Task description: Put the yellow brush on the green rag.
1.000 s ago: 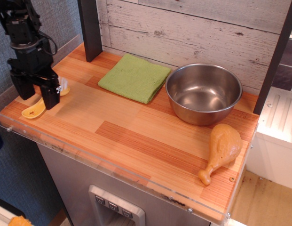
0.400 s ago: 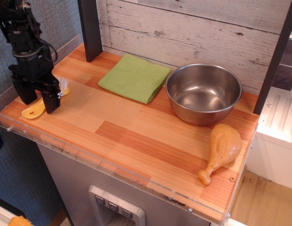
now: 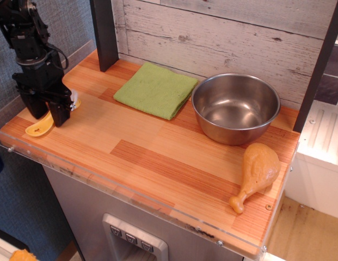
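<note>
While the yellow brush [image 3: 41,126] is lying at the far left edge of the wooden counter [image 3: 158,157], the other things are sitting well apart from it: the green rag [image 3: 155,89] is lying flat near the back wall, a steel bowl [image 3: 235,115] is standing just to the right of the rag with its rim close to the cloth's corner, and a tan toy drumstick [image 3: 256,174] is resting near the right front corner, its thick end just in front of the bowl. Nothing is standing on the open stretch of counter between the brush and the rag; a dark upright post [image 3: 105,33] is rising at the back left, beside the rag's far corner. Much of the brush is being hidden by the black gripper [image 3: 47,115]: only the flat yellow handle end is showing at the lower left and a bit of white bristle at the upper right, so its middle is out of sight. Whether the fingers are actually touching the brush is hard to make out. The arm is coming down steeply from the upper left corner, where it is being cut off by the picture's edge, and the gripper is pointing down at the counter with its two fingers spread, one on each side of the brush, holding nothing lifted.
</note>
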Robot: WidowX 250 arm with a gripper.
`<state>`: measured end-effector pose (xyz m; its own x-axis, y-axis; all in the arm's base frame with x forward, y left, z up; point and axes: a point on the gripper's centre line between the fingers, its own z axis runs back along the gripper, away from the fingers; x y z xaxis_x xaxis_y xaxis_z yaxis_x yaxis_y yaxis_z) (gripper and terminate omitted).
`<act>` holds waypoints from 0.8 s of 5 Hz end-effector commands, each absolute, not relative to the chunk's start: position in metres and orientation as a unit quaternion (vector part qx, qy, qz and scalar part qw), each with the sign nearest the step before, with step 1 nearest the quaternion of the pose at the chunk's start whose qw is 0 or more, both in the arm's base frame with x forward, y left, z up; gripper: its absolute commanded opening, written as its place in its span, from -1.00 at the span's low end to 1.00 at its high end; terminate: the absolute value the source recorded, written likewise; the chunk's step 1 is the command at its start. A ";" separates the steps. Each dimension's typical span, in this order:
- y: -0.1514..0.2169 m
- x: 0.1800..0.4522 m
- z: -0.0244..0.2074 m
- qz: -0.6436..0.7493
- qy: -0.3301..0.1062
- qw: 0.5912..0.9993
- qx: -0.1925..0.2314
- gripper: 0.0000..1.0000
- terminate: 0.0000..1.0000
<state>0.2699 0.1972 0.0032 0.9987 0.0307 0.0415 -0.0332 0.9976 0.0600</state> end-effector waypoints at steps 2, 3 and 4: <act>0.162 0.272 0.028 0.014 -0.046 0.999 0.001 -1.00 -1.00; 0.135 0.293 0.064 0.015 -0.066 0.998 0.003 -1.00 -1.00; 0.116 0.322 0.079 0.035 -0.074 0.997 -0.013 -1.00 -1.00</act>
